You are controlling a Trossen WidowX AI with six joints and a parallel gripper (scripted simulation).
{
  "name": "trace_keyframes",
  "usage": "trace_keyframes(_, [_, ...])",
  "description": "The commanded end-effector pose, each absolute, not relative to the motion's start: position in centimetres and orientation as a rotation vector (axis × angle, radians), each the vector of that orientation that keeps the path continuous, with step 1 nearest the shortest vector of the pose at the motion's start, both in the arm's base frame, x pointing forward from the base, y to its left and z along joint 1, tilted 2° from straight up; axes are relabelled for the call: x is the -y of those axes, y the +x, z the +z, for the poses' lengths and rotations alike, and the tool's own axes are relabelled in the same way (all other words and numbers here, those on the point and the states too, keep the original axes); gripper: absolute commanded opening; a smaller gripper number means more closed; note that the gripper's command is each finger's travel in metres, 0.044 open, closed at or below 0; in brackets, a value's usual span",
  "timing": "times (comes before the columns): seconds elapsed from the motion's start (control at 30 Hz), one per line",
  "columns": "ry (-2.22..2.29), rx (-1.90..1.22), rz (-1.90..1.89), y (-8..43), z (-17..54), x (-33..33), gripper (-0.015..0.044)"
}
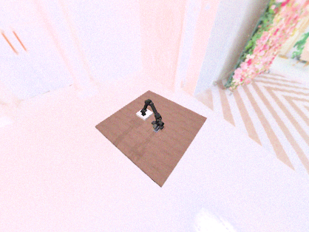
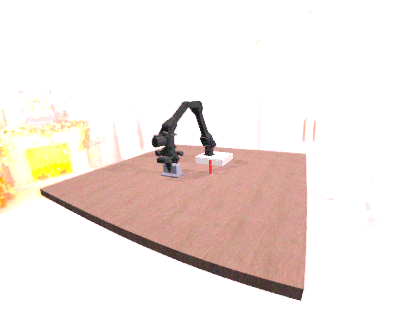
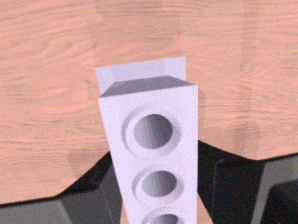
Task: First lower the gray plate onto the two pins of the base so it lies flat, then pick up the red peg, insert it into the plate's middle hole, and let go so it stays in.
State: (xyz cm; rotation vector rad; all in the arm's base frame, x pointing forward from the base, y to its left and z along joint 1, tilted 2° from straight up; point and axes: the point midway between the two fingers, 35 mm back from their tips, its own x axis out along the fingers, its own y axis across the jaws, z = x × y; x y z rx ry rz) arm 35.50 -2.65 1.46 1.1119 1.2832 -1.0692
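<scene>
So the hand (image 1: 157, 128) (image 2: 170, 167) (image 3: 150, 142) is about half open, fingers snug on both sides of the gray plate (image 2: 176, 169) (image 3: 186, 117), which is right down at its base (image 2: 172, 175) (image 3: 142, 72). Can't tell if it's fully seated. Two holes show whole, a third partly. Next along, the red peg (image 2: 210, 167) stands upright on the counter (image 1: 148, 155) (image 2: 240, 200) (image 3: 45, 75), near the white block (image 1: 144, 117) (image 2: 226, 158).
</scene>
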Motion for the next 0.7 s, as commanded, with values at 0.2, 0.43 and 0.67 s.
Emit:
trace_keyframes(0.2, [1.112,-1.283,-1.069,35.5,1.5,2.7,0.0440])
trace_keyframes(0.43, [1.112,-1.282,-1.069,35.7,2.6,2.7,0.0440])
trace_keyframes(0.67, [1.105,-1.285,-1.073,35.5,12.9,2.8,0.0440])
